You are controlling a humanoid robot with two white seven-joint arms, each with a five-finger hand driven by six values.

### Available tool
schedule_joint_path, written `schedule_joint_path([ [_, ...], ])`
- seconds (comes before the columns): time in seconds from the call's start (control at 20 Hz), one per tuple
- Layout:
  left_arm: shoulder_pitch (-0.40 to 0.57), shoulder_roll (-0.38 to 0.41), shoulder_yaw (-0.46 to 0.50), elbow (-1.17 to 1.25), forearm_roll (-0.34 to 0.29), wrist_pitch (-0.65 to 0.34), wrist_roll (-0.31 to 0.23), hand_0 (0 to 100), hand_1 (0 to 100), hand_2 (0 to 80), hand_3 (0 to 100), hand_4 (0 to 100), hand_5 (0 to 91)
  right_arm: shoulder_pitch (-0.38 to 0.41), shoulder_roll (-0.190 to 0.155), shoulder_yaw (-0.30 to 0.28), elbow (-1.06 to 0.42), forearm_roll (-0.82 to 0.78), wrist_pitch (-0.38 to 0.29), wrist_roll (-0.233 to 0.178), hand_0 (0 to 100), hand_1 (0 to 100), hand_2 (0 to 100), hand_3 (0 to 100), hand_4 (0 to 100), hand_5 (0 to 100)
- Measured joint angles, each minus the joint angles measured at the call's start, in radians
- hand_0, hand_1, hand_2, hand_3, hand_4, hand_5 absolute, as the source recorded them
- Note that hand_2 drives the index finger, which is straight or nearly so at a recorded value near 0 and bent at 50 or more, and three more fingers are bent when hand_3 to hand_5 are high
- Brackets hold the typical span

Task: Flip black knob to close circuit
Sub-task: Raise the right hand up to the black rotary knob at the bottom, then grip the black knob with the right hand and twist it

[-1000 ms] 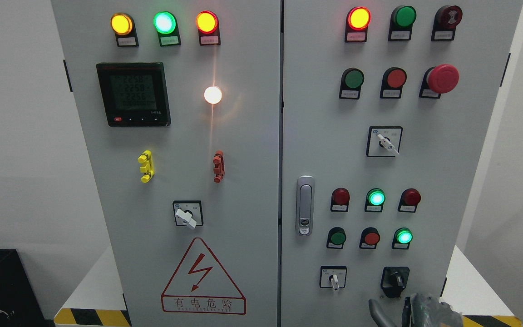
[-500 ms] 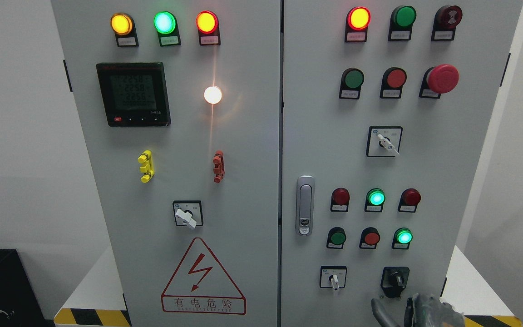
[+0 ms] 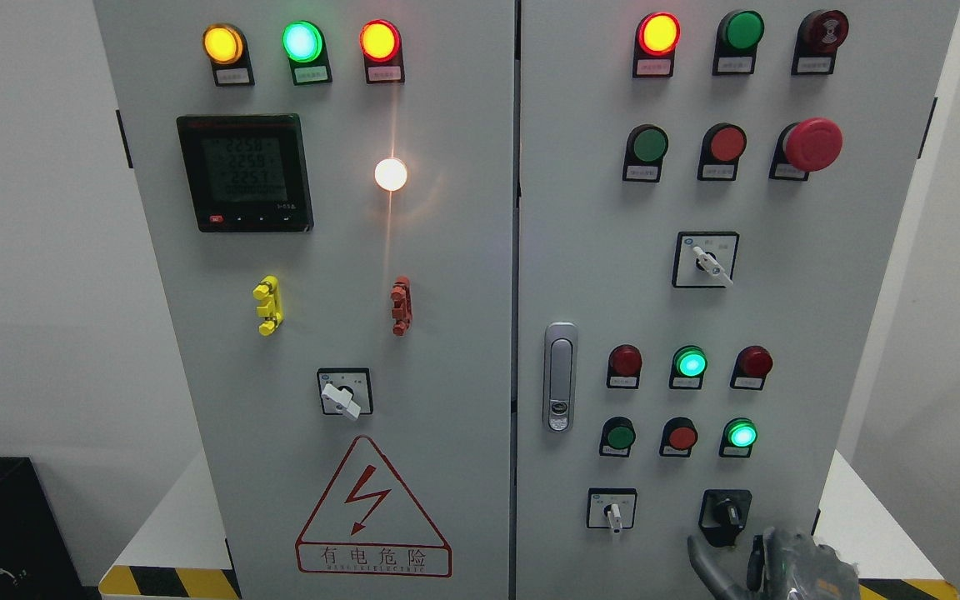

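Low at btm right, right hand (image 3: 767,567), grey metallic, one finger extended, others curled in, holding nothing, just below small black rotary knob (image 3: 727,511) on smooth grey steel cabinet (image 3: 597,275).

Light grey cabinet (image 3: 447,250). Top-left lamps (image 3: 302,42) glow amber, green, orange-red. Meter (image 3: 245,172) black with grey-green display. Yellow clip (image 3: 267,305), red clip (image 3: 401,305). Warning triangle (image 3: 372,507) red outline, red bolt. Black knob (image 3: 726,510) on black plate at 5 o'clock. Emergency stop (image 3: 813,144) red. Yellow-black hazard stripe (image 3: 167,581) at 7 o'clock.
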Motion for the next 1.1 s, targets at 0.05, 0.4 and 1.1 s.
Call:
schedule_joint_path([
  [0.05, 0.0, 0.0, 0.0, 0.0, 0.0, 0.0, 0.0, 12, 56, 0.0, 0, 0, 0.0, -0.001, 0.0, -0.002, 0.002, 0.0, 0.0, 0.0, 0, 1, 87, 100, 89, 94],
  [0.4, 0.0, 0.0, 0.0, 0.0, 0.0, 0.0, 0.0, 12, 56, 0.0, 0, 0, 0.0, -0.006, -0.002, -0.021, 0.014, 0.0, 0.0, 0.001, 0, 1, 86, 100, 88, 94],
  [1.1, 0.0, 0.0, 0.0, 0.0, 0.0, 0.0, 0.0, 12, 56, 0.0, 0, 0, 0.0, -0.027, -0.013, -0.05, 0.043, -0.002, -0.008, 0.001, 0, 1, 86, 100, 88, 94],
])
